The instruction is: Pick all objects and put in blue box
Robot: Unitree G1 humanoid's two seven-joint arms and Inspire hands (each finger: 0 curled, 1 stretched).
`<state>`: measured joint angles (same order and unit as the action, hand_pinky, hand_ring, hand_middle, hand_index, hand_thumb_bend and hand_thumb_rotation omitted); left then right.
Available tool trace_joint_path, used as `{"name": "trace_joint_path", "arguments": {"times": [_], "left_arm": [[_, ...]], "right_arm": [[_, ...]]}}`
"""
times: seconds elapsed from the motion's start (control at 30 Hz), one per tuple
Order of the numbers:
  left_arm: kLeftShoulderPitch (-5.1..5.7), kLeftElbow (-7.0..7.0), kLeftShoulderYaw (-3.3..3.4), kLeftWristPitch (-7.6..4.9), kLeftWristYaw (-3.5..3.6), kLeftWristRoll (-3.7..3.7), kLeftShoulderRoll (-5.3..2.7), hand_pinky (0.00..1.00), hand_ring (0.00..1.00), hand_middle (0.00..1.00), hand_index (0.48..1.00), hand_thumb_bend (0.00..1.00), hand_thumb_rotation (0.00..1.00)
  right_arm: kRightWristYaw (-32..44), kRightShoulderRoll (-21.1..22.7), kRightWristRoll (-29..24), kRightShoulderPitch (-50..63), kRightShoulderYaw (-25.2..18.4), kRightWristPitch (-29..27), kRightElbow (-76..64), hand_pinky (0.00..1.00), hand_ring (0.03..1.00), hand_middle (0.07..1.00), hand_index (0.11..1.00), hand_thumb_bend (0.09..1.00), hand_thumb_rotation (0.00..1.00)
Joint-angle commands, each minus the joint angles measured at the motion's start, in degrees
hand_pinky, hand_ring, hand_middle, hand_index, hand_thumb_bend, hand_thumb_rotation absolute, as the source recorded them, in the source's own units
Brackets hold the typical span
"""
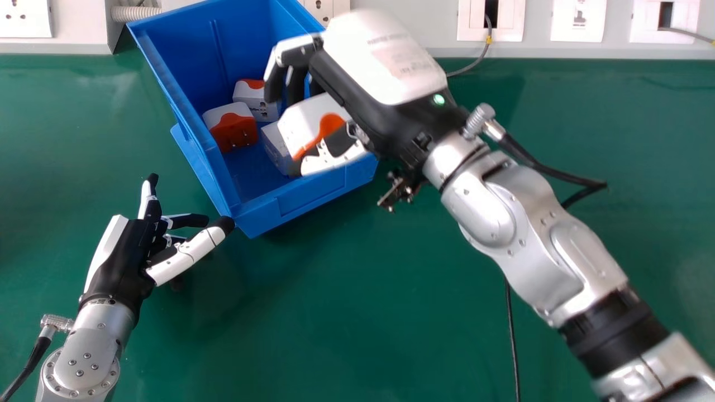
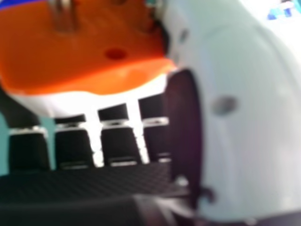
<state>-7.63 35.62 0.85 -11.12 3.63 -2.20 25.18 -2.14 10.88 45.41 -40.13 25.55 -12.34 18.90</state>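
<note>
Holding the white and orange adapter [image 1: 306, 121] between the fingers and thumb, my right hand [image 1: 380, 84] is over the blue box [image 1: 313, 196]. I judge that only the release is left for this piece. Two other adapters [image 1: 233, 127] lie inside, close to each other, and a pale block [image 1: 273, 143] is partly hidden behind the held one. If I open here, the adapter could land on this block, tip over, and rest tilted. Also, its smooth shell may stick a moment to my thumb and turn while falling. The near wall is another danger: because my thumb is close above it, a release too near to me could catch the rim. My left hand [image 1: 131, 251], with relaxed fingers, is on the surface side, its thumb by the box corner; some small push there might shift the box.
</note>
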Motion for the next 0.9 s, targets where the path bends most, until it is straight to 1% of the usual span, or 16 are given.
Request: {"name": "trace_joint_path", "arguments": {"times": [0.0,0.03,0.1,0.13,0.3,0.37,0.4,0.5,0.57,0.7,0.8,0.87], "left_arm": [[3.78,4.24,-3.59,4.48,3.11,-2.48,-2.82,0.56,0.65,0.77,0.834,0.76,0.54],[3.66,4.46,-3.63,4.43,3.11,-2.54,-2.8,0.56,0.65,0.77,0.834,0.76,0.54],[3.48,4.72,-3.68,4.38,3.13,-2.61,-2.79,0.56,0.65,0.77,0.834,0.76,0.54],[3.37,4.83,-3.68,4.36,3.13,-2.6,-2.83,0.56,0.65,0.77,0.834,0.76,0.54],[2.7,6.06,-3.58,3.85,3.18,-2.51,-2.9,0.56,0.65,0.76,0.835,0.76,0.54],[2.31,6.73,-3.56,3.59,3.14,-2.52,-2.94,0.56,0.65,0.76,0.835,0.76,0.54],[2.05,7.13,-3.57,3.46,3.11,-2.55,-2.97,0.56,0.65,0.76,0.835,0.76,0.54],[1.57,7.82,-3.74,3.08,2.99,-2.74,-3.13,0.56,0.66,0.76,0.835,0.76,0.53],[1.48,8.01,-3.76,2.87,3.0,-2.7,-3.17,0.56,0.66,0.76,0.835,0.76,0.53],[1.63,7.82,-3.59,2.82,3.11,-2.41,-3.17,0.56,0.66,0.76,0.835,0.76,0.53],[1.25,8.71,-3.57,2.43,3.24,-2.38,-3.23,0.56,0.66,0.77,0.835,0.76,0.54],[1.15,9.0,-3.63,2.31,3.2,-2.45,-3.26,0.56,0.66,0.77,0.834,0.76,0.54]], "right_arm": [[-2.3,-0.2,1.2,-4.5,0.4,-1.2,0.7,0.31,0.438,0.497,0.515,0.5,0.0],[-3.0,-0.3,1.9,-5.5,0.8,-1.3,1.3,0.29,0.44,0.5,0.505,0.504,0.0],[-4.3,-0.8,3.2,-7.9,1.5,-1.4,3.7,0.29,0.44,0.5,0.505,0.504,0.0],[-4.9,-1.1,3.6,-9.3,1.8,-1.6,5.6,0.27,0.43,0.492,0.504,0.506,0.0],[-10.0,-3.6,4.9,-17.5,3.9,-4.3,19.9,0.28,0.434,0.503,0.493,0.506,0.0],[-13.7,-5.1,5.7,-20.7,5.3,-5.2,27.1,0.28,0.442,0.515,0.487,0.503,0.0],[-15.8,-5.8,6.2,-22.1,6.0,-5.6,30.5,0.29,0.441,0.51,0.499,0.501,0.0],[-23.4,-7.9,8.7,-25.4,9.0,-5.8,40.8,0.3,0.441,0.504,0.509,0.499,0.0],[-28.0,-9.1,9.5,-26.3,10.6,-6.1,46.5,0.31,0.458,0.496,0.502,0.499,0.0],[-32.1,-10.1,9.3,-27.0,12.2,-6.8,51.6,0.32,0.468,0.494,0.501,0.499,0.0],[-33.3,-10.3,9.0,-26.7,12.9,-7.2,53.1,0.34,0.478,0.496,0.499,0.499,0.0],[-33.6,-10.3,9.0,-26.5,13.3,-7.4,53.4,0.34,0.481,0.502,0.498,0.498,0.0]]}}
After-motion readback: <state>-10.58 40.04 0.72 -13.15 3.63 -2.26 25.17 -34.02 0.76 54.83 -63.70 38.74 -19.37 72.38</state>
